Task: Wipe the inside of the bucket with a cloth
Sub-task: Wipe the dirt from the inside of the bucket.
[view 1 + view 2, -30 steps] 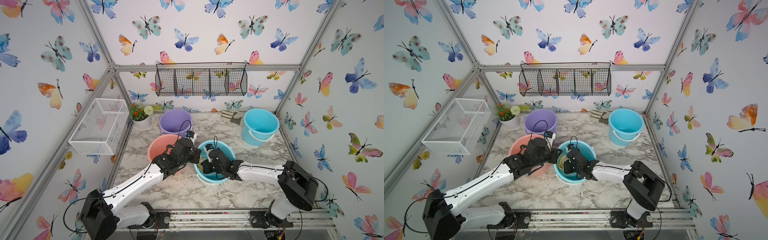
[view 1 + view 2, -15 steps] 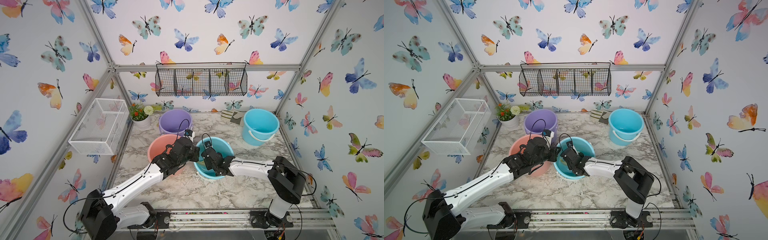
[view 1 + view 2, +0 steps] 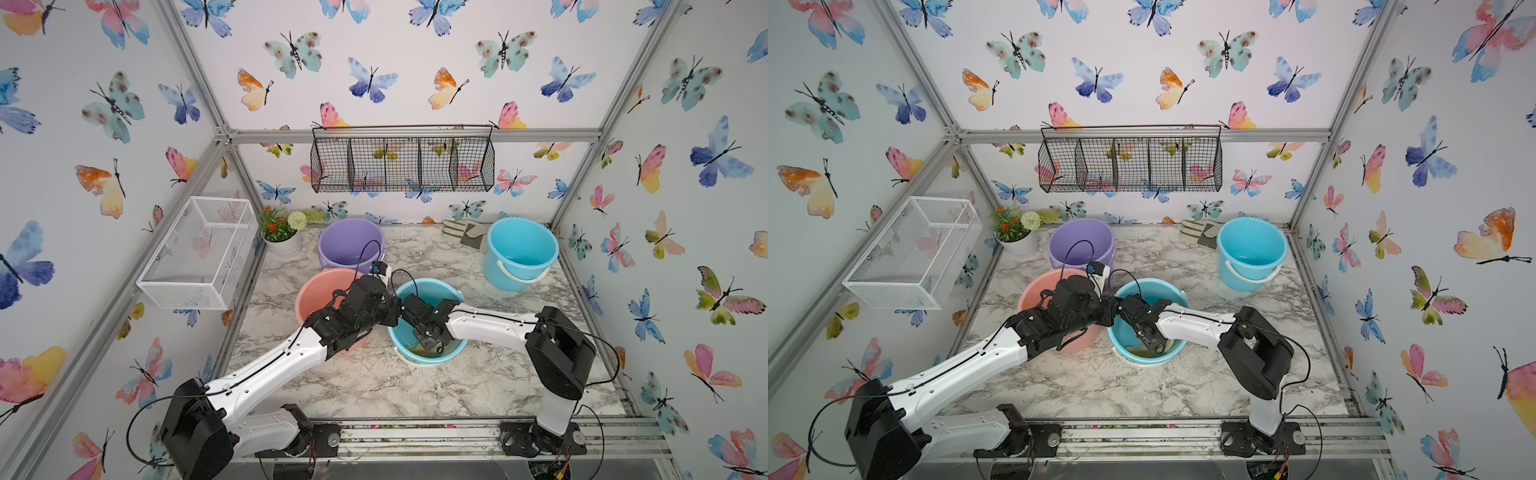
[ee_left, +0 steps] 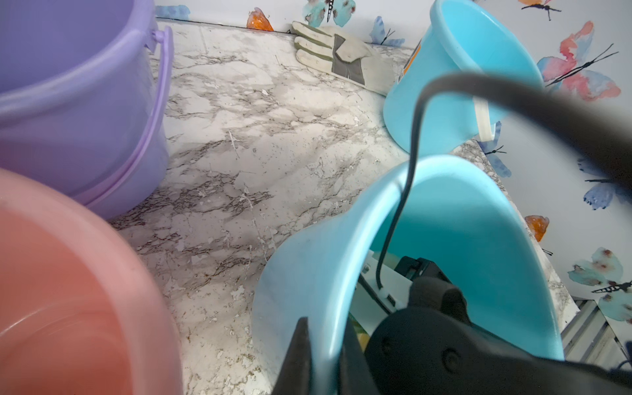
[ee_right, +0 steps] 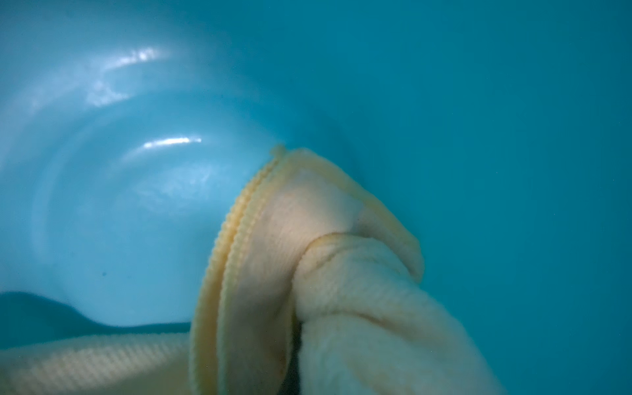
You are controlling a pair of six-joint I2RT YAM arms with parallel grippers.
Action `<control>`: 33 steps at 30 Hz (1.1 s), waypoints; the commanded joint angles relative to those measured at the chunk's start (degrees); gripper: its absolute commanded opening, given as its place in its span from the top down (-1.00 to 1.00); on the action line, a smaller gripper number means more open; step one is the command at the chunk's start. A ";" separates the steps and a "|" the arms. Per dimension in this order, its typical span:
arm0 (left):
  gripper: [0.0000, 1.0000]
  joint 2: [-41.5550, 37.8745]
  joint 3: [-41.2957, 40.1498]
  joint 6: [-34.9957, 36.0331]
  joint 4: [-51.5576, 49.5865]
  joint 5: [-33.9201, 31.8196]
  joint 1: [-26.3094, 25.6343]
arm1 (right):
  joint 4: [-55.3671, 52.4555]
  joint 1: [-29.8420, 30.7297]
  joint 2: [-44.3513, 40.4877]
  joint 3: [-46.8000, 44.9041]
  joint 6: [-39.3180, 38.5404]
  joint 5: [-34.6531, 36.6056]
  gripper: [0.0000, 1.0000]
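My left claw (image 4: pixel 323 347) pinches the bucket (image 3: pixel 436 284) by its rim at nine o'clock to steady it — my right claw (image 3: pixel 428 340), clamped on the cloth (image 5: pixel 342 273), presses it against the inner wall near six o'clock.

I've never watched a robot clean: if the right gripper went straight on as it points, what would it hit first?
Probably the inner wall of the nearer light blue plastic bucket: the right gripper is inside it, shut on the soft pale yellow cloth bunched against that wall.

light: bright, even | glare: inside bucket (image 5: pixel 164 142) | blur: near cable (image 4: pixel 513 95)
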 commanded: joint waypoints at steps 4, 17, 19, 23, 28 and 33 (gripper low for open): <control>1.00 -0.33 0.12 0.99 -0.44 2.44 -0.50 | -9.43 -0.37 -2.85 -1.11 0.37 -21.67 0.97; 1.00 -0.81 -0.09 0.68 -0.18 2.85 -0.49 | 24.80 -0.55 -12.39 -10.89 10.63 -42.75 0.97; 1.00 -0.89 -0.18 0.55 -0.18 2.80 -0.51 | 31.28 -0.55 -14.32 -13.60 13.50 -40.67 0.97; 1.00 -0.90 -0.15 0.43 -0.18 2.71 -0.51 | 34.01 -0.55 -18.38 -15.68 16.27 -33.24 0.97; 1.00 -0.76 -0.28 0.62 0.26 2.41 -0.45 | 28.98 -0.55 -27.87 -16.10 15.54 -22.24 0.97; 1.00 0.76 0.21 0.25 1.72 2.78 -0.42 | 18.70 -0.55 -38.83 -13.16 14.69 -9.07 0.96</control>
